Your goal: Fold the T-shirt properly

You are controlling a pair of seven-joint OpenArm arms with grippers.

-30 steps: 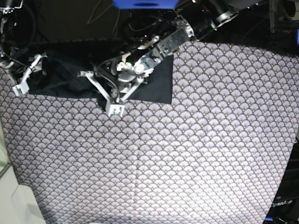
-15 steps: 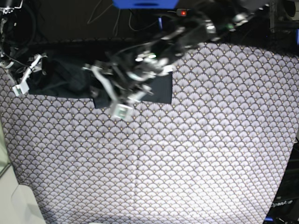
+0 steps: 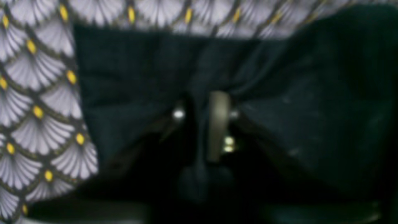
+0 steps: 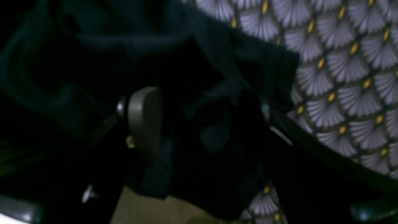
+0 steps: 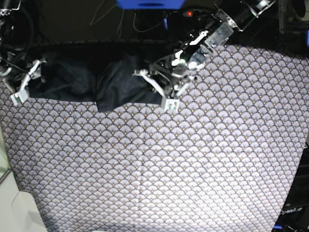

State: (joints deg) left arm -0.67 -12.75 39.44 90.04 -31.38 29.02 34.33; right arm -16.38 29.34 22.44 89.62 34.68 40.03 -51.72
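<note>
Left gripper (image 3: 203, 124) is pinched shut on a fold of the T-shirt (image 3: 130, 81), apparently to drag its right edge inward for a fold. Dark cloth bunches around the jaws, with the fan-patterned tablecloth (image 5: 193, 164) beyond. Right gripper (image 5: 26, 79) stands open at the shirt's far end, jaws astride cloth, gripping nothing.

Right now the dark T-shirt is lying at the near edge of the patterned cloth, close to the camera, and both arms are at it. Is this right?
Not quite. In the base view the T-shirt lies along the far edge of the patterned cloth, away from the camera, not the near one. The rest holds: the left gripper is at its one end and the right gripper at the other.
</note>
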